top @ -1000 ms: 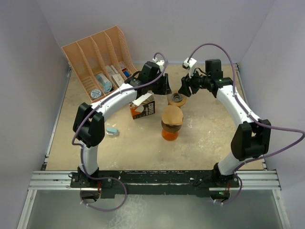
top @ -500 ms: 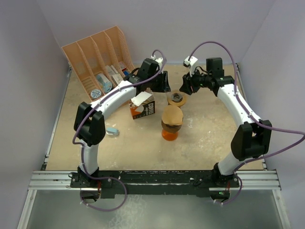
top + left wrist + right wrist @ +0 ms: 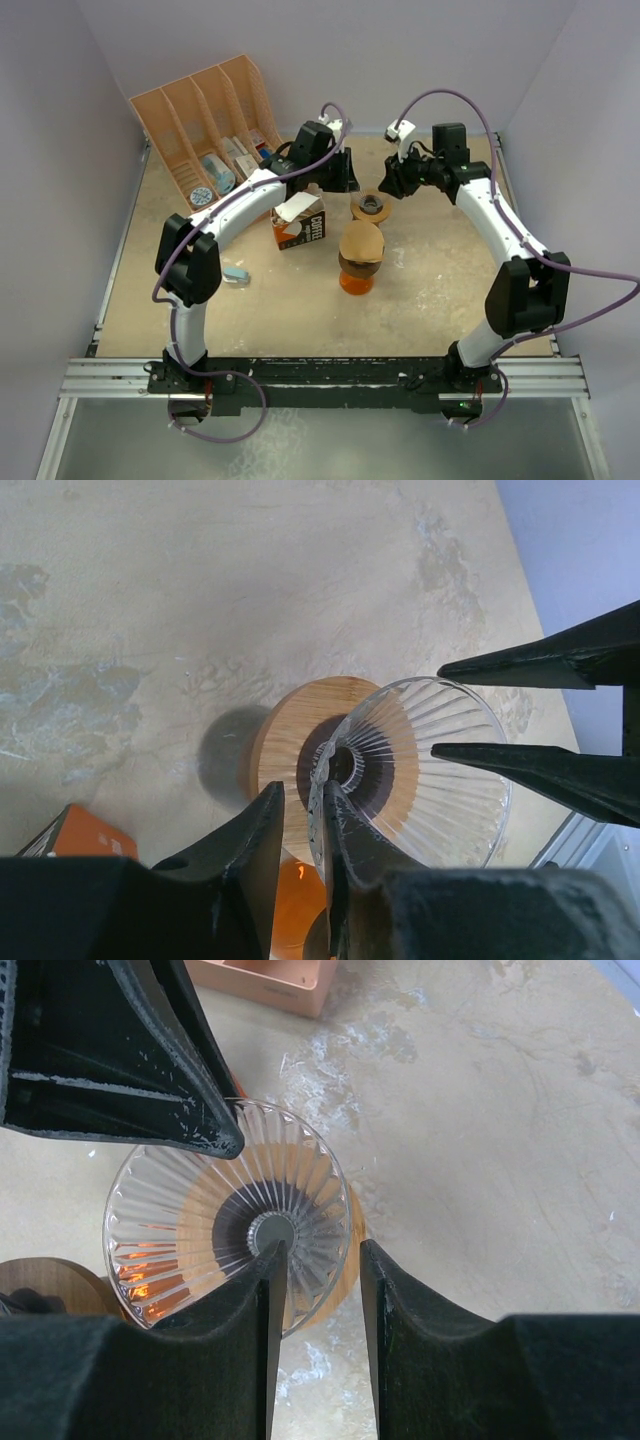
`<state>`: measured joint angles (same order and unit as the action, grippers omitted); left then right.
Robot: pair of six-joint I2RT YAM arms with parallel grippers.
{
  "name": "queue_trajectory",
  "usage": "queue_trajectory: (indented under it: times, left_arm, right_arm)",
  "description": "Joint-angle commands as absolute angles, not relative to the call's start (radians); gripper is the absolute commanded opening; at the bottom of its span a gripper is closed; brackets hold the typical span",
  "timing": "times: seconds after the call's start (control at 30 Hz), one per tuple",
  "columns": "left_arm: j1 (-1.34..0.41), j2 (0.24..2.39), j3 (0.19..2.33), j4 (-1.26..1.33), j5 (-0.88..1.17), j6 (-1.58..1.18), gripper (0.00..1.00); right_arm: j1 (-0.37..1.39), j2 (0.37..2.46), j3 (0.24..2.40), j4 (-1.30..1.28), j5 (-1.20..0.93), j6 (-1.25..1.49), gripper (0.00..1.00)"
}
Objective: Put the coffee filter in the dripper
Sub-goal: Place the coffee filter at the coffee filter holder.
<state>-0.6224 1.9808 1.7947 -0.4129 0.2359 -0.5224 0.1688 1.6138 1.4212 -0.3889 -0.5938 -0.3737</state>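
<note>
The coffee filter (image 3: 361,243), judged to be the brown paper piece resting on the orange cup (image 3: 356,281), sits near the dripper (image 3: 371,207) on the table (image 3: 280,310) and is not yet inside it. The paper is expected to be light, limp and easily creased, so it should be pinched gently by 1 edge. The dripper is ribbed glass on a wooden collar (image 3: 290,720), judged fragile and slippery. The jaws of the left gripper (image 3: 303,790) are narrowed around its wall, and whether they clamp it cannot be told. The jaws of the right gripper (image 3: 322,1250) straddle the opposite wall, parted
</note>
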Motion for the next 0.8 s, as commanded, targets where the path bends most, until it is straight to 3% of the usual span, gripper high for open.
queue_trajectory:
  times: [0.0, 0.37, 0.77]
  left_arm:
    - [-0.616, 1.969, 1.798, -0.373, 0.25, -0.538, 0.17]
    - [-0.616, 1.966, 1.762, -0.362, 0.253, -0.538, 0.14]
    - [-0.617, 1.961, 1.855, -0.389, 0.256, -0.518, 0.29]
  right_arm:
    - [0.161, 1.574, 1.387, -0.365, -0.575, -0.371, 0.36]
    - [0.161, 1.579, 1.374, -0.363, -0.575, -0.382, 0.35]
    - [0.161, 1.579, 1.501, -0.414, -0.588, -0.374, 0.54]
